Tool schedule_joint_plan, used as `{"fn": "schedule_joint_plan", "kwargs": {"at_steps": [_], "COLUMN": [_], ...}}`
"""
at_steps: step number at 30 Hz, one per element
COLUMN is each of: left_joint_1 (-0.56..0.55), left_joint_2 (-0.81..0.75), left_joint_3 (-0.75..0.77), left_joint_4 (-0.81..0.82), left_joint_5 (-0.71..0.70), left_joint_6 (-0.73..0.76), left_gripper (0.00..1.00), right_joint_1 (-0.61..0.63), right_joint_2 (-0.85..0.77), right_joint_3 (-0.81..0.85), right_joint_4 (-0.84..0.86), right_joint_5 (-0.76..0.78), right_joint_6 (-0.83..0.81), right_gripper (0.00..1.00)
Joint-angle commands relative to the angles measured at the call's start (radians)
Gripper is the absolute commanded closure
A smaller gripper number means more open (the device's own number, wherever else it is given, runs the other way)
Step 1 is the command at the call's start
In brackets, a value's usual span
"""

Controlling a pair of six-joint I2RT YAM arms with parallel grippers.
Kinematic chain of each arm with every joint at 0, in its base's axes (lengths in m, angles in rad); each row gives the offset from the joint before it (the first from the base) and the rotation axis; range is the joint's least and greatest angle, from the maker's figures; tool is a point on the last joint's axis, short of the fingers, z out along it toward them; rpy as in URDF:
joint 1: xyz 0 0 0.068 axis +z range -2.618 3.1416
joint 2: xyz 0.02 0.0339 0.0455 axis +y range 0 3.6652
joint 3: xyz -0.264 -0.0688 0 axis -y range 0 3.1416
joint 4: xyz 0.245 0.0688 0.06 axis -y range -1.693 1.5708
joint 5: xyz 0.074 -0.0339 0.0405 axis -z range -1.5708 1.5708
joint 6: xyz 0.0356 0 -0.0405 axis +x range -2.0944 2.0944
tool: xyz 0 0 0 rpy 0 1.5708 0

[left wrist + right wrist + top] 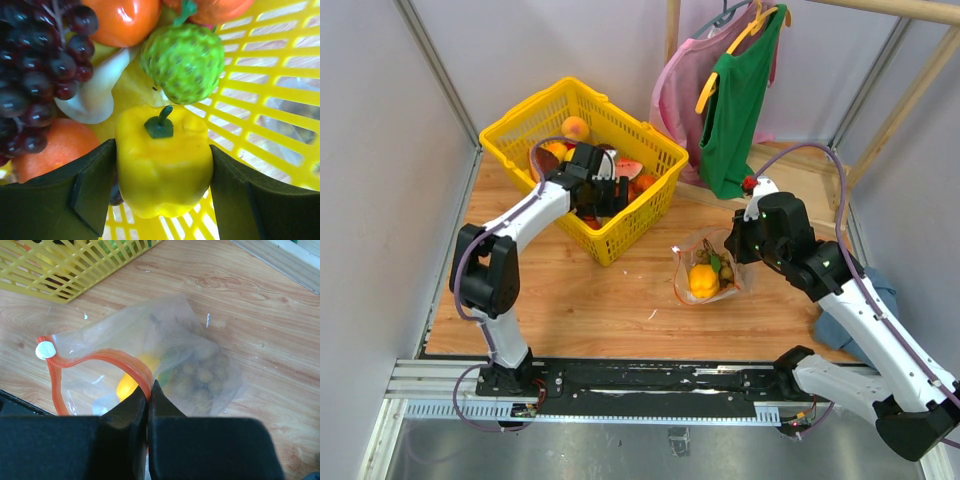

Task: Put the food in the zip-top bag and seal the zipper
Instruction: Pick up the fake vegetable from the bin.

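Observation:
My left gripper (610, 195) reaches down into the yellow mesh basket (520, 125). Its two dark fingers (95, 185) press against both sides of a yellow pepper (162, 165) that is being lifted off the basket floor. A green bumpy ball (182, 60), dark grapes (35, 75) and an orange (125, 20) lie just beyond it. The clear zip-top bag (705, 270) sits on the wooden table with its mouth held up. My right gripper (149, 385) is shut on the orange-red zipper (100, 357). Inside the bag I see a yellow pepper (702, 280) and an olive grape bunch (200, 380).
A green garment (740, 100) and a pink one (680, 90) hang from a wooden rack behind the bag. A blue cloth (880, 300) lies at the table's right edge. Grey walls close in the left and back sides.

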Motion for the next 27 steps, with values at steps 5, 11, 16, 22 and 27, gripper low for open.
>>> {"fn": "schedule_joint_plan", "kwargs": {"at_steps": [5,11,16,22,27], "left_joint_1": [0.004,0.004,0.005,-0.010,-0.110], "left_joint_2": [-0.189,-0.314,-0.430,-0.537,-0.644], "left_joint_3": [-0.036,-0.087,-0.146,-0.179,-0.235], "left_joint_4": [0.050,0.122,0.226,0.319,0.409], "left_joint_5": [-0.093,-0.143,-0.172,-0.062,-0.040], "left_joint_6": [-0.051,-0.070,-0.093,-0.095,-0.049], "left_gripper": [0.62,0.67,0.71,0.72,0.72], "right_joint_1": [0.015,0.015,0.016,0.016,0.016], "right_joint_2": [0.003,0.018,0.020,0.038,0.043], "right_joint_3": [0.035,0.028,0.021,0.035,0.042], "right_joint_4": [0.013,0.029,0.044,0.050,0.043], "right_joint_5": [0.009,-0.015,-0.018,-0.036,-0.031], "right_joint_6": [0.022,0.035,0.043,0.062,0.077], "right_gripper": [0.99,0.99,1.00,0.99,0.99]}}
